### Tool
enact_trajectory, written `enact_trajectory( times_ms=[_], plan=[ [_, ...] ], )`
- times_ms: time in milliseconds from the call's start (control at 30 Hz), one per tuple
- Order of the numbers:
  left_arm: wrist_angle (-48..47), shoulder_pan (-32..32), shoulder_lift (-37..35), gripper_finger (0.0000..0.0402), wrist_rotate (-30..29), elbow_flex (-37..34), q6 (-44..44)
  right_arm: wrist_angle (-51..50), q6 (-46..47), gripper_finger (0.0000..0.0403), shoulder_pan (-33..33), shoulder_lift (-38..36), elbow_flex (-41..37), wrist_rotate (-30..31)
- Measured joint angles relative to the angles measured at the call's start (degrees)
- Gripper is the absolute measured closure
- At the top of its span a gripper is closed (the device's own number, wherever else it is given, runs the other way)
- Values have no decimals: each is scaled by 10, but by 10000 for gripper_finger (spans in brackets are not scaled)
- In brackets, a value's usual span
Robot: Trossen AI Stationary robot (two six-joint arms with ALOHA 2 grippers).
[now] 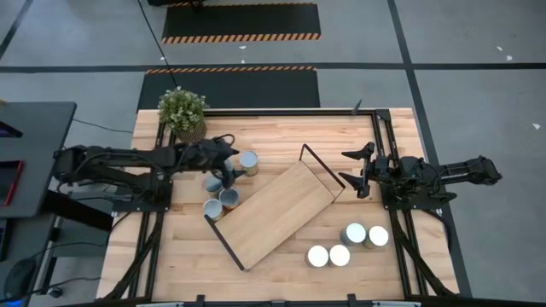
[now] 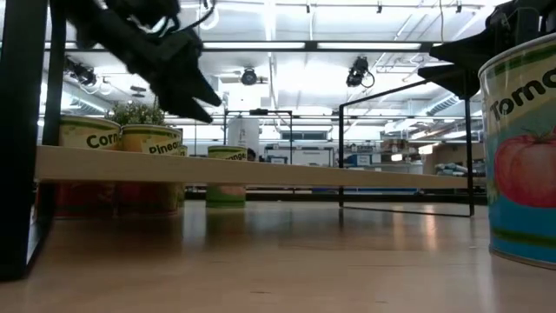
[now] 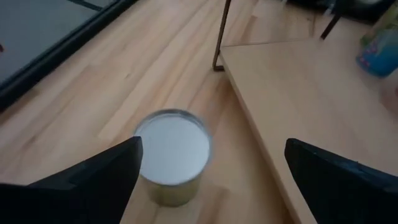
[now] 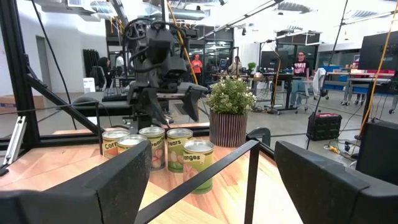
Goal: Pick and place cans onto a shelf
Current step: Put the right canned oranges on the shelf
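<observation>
My left gripper (image 1: 232, 165) is open above five cans (image 1: 229, 198) that stand upright on the table left of the shelf (image 1: 277, 211). In the left wrist view its fingers stand apart on either side of one white-topped can (image 3: 173, 152), above it and not touching. This looks like the can nearest the far edge (image 1: 248, 162). The shelf, a light-wood board with black wire ends, lies slantwise mid-table. Four more cans (image 1: 354, 233) stand near the table's near right. My right gripper (image 1: 357, 170) is open and empty, held above the table just right of the shelf's far end.
A potted green plant (image 1: 182, 112) stands at the table's far left corner, close behind my left arm. The shelf's wire frame (image 4: 249, 163) rises just in front of my right gripper. A tomato can (image 2: 521, 148) shows large at the right of the low view.
</observation>
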Motion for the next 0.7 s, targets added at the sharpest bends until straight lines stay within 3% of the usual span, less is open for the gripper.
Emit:
enact_trajectory(
  times_ms=[400,700],
  plan=[
    [-246,17,177,2,-3,194,57,0,0,56,0,0,0,0],
    [-366,17,233,2,-29,280,71,0,0,56,0,0,0,0]
  ],
)
